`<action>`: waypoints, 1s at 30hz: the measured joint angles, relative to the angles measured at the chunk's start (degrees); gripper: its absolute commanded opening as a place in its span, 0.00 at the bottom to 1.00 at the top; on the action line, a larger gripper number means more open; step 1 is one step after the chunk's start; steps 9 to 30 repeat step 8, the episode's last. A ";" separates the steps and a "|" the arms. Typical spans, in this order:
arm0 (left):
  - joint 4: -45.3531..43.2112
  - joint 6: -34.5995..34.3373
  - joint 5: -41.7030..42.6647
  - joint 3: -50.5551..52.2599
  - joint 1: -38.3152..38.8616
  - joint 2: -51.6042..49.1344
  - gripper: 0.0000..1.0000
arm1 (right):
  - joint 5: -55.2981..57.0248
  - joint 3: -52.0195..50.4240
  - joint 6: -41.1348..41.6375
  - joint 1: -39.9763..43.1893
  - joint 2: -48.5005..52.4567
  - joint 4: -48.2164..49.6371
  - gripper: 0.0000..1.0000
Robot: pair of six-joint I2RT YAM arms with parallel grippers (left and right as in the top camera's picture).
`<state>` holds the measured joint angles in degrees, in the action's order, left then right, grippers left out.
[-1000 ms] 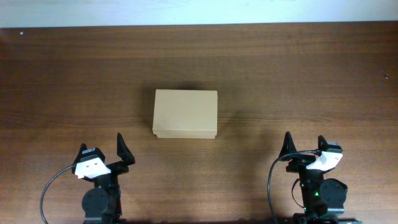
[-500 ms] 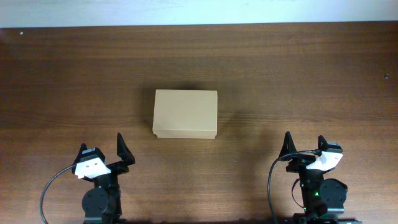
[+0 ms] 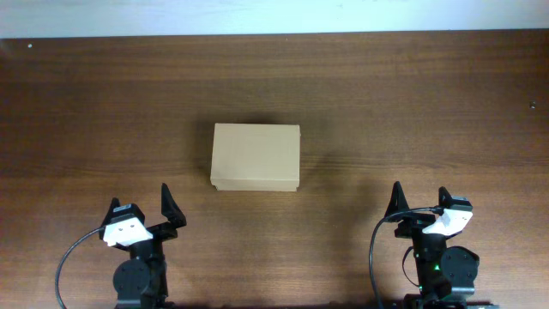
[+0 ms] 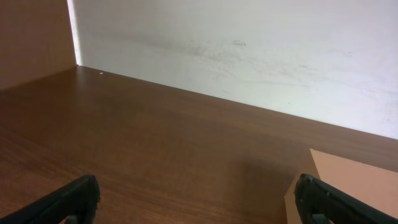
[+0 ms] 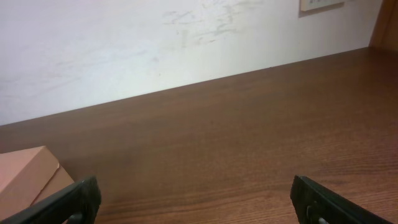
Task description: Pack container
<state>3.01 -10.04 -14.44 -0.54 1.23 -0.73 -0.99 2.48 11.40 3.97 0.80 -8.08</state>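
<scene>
Shut container (image 3: 256, 156) mid table (image 3: 386, 103) w/ left claw (image 3: 140, 204), right claw (image 3: 419, 199) spread, well off.

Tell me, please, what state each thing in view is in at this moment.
container: lid shut, lying flat on the table, touched by neither gripper.
left gripper: open, empty, near the table's front edge, apart from the container.
right gripper: open, empty, near the table's front edge, apart from the container.
</scene>
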 measured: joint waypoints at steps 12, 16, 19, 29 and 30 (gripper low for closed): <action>0.00 -0.02 0.00 0.00 0.00 0.00 1.00 | 0.00 0.00 0.04 0.00 0.00 0.00 0.99; 0.00 -0.02 0.00 0.00 0.00 0.00 1.00 | 0.00 0.00 0.04 0.00 0.00 0.00 0.99; 0.00 -0.02 0.00 0.00 0.00 0.00 1.00 | 0.00 0.00 0.04 0.00 0.00 0.00 0.99; 0.00 -0.02 0.00 0.00 0.00 0.00 1.00 | 0.00 0.00 0.04 0.00 0.00 0.00 0.99; 0.00 -0.02 0.00 0.00 0.00 0.00 1.00 | 0.00 0.00 0.04 0.00 0.00 0.00 0.99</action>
